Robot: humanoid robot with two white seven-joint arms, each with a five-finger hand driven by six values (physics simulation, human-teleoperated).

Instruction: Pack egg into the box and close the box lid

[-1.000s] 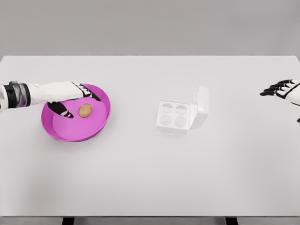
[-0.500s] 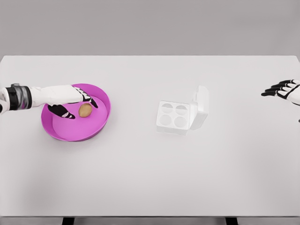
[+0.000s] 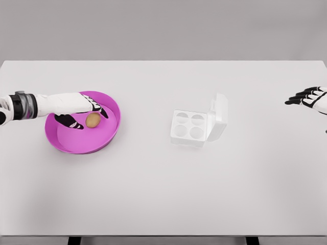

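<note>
- Change: over the last second your left hand (image 3: 82, 113) has dropped lower into the pink bowl (image 3: 110, 133) at left of frame and closed in around the egg (image 3: 93, 120). Thumb now sits just left of the egg, fingers arch over its top right.
- Between the half-second-old frame and now there's barely any shift, so the hand looks settled at the grasp pose.
- Left hand state: fingers curled round the egg, but you can't confirm firm contact from this view. Call it closing, not holding. Egg hasn't lifted; it sits at the same spot in the bowl.
- What that means: you're at the pick step. Nothing packed yet, lid not closed.
- Right hand (image 3: 308, 97) is at the right edge of frame, fingers spread and relaxed, holding nothing. It drifted slightly toward the edge, otherwise idle.
- Containers: bowl holds one egg and nothing else. The egg box (image 3: 188, 126) sits right of centre on the bench (image 3: 163, 194), four cups, all empty.
- Box lid (image 3: 218, 116) stands open, hinged on the box's right side, tilted up and away from the cups.
- Bowl and box are well apart, so expect a long carry across to the right.
- Risk, my read: smooth round egg in a fingertip pinch can roll out on lift. Confirm the grip before you raise it.
</note>
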